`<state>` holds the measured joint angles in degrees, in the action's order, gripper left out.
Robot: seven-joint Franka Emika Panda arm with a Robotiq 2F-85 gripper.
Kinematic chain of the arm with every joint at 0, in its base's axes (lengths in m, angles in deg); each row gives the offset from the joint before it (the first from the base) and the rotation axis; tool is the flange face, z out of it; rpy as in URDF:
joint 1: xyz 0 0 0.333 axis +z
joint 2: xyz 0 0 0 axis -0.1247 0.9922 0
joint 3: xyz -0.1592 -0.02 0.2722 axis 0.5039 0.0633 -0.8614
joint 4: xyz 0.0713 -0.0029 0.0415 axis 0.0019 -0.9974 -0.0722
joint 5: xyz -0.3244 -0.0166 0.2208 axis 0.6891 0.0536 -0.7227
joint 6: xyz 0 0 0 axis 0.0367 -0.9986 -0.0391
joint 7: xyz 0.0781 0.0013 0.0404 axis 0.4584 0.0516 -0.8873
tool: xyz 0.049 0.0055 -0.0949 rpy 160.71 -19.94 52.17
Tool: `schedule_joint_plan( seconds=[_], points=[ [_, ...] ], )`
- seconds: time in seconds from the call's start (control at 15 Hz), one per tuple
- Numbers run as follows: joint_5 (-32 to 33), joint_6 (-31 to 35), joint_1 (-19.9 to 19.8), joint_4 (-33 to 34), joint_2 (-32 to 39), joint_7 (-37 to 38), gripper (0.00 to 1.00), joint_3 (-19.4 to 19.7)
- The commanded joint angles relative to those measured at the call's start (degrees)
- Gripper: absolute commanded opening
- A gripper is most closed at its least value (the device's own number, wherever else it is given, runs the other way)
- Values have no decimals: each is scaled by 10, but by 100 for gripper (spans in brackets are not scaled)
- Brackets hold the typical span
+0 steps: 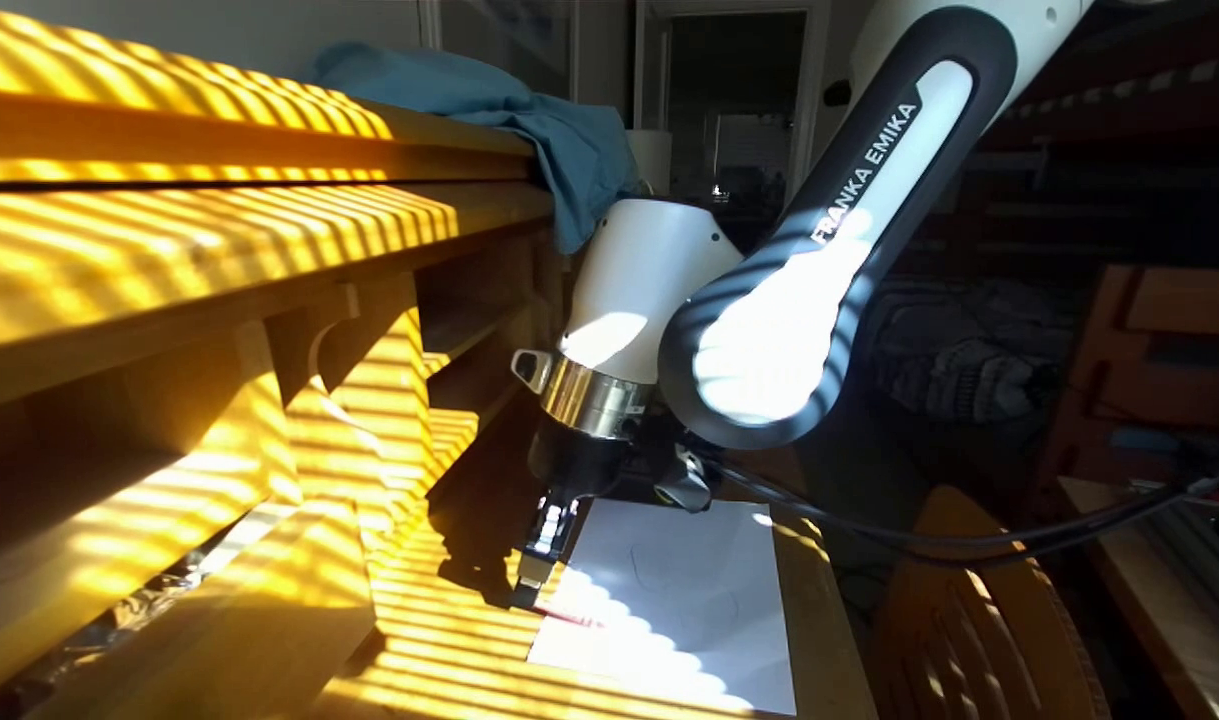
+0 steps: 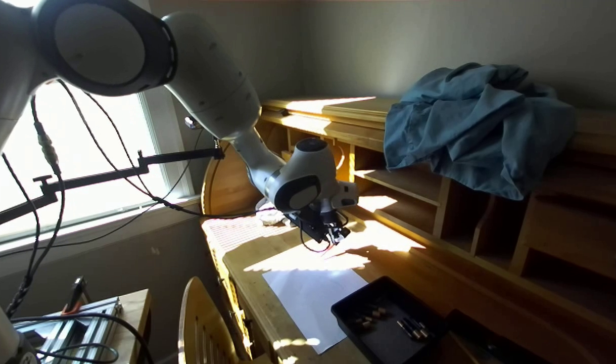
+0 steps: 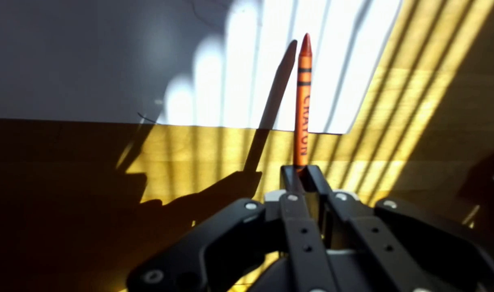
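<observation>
While the jaws pinch its rear, the crayon (image 3: 303, 109) protrudes tip-outward.

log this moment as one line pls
gripper: shut on crayon; crayon tip: over paper, contact unclear; paper: on desk; tray: beside paper

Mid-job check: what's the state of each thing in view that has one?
Fingers: shut on the crayon
Crayon: pinched near its blunt end, tip over the paper, contact unclear
Paper: flat on the desk, faintly marked, partly sunlit
Black tray: holding small items
Blue cloth: rumpled, draped over the desk's top
Chair: upright beside the desk
</observation>
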<state>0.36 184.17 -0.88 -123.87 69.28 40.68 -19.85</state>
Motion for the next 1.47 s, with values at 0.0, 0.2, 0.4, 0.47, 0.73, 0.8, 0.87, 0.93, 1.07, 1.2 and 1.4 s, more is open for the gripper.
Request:
schedule_joint_plan(
  seconds=[0.0, 0.2, 0.4, 0.47, 0.73, 0.8, 0.87, 0.93, 1.07, 1.2, 1.4],
  points=[
    [8, 52, 14, -62, -44, 25, 2, 15],
    [20, 99, 40, -93, -58, 37, 2, 45],
    [16, 125, 48, -113, -61, 42, 2, 55],
    [15, 134, 48, -119, -62, 43, 2, 57],
    [18, 149, 38, -107, -44, 35, 9, 47],
    [18, 153, 38, -111, -45, 35, 9, 47],
    [18, 154, 38, -112, -46, 36, 9, 47],
    [18, 154, 38, -113, -46, 36, 9, 47],
    [18, 155, 38, -114, -48, 36, 9, 47],
    [20, 158, 38, -112, -43, 34, 2, 48],
    [20, 168, 54, -120, -37, 38, 2, 70]
  ],
)
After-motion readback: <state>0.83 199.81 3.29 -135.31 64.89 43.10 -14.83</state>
